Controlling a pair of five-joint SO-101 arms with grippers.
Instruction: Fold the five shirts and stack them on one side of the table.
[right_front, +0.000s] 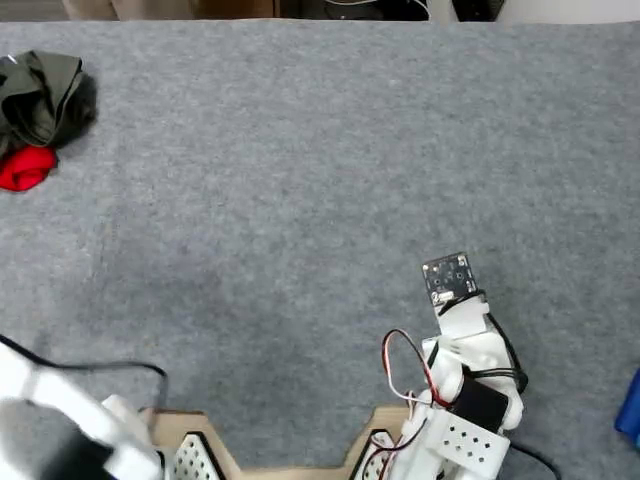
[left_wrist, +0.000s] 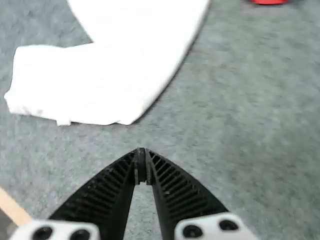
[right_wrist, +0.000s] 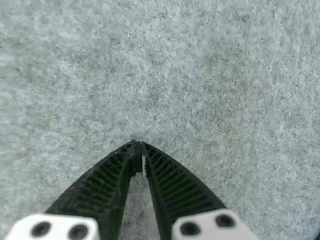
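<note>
A folded white shirt (left_wrist: 110, 65) lies on the grey felt just beyond my left gripper (left_wrist: 141, 152), whose black fingers are shut with nothing between them. A red shirt (left_wrist: 270, 2) shows at the edge behind it. In the high view, a crumpled olive shirt (right_front: 40, 95) and a bunched red shirt (right_front: 25, 168) sit at the far left of the table. My right gripper (right_wrist: 137, 146) is shut and empty over bare felt. The right arm (right_front: 470, 380) stands near the front edge, right of centre, and the left arm (right_front: 70, 425) is at the front left corner.
A blue cloth (right_front: 630, 405) pokes in at the right edge of the grey felt table (right_front: 320, 180). Wooden arm mounts (right_front: 220, 455) and loose cables (right_front: 400, 360) sit along the front edge.
</note>
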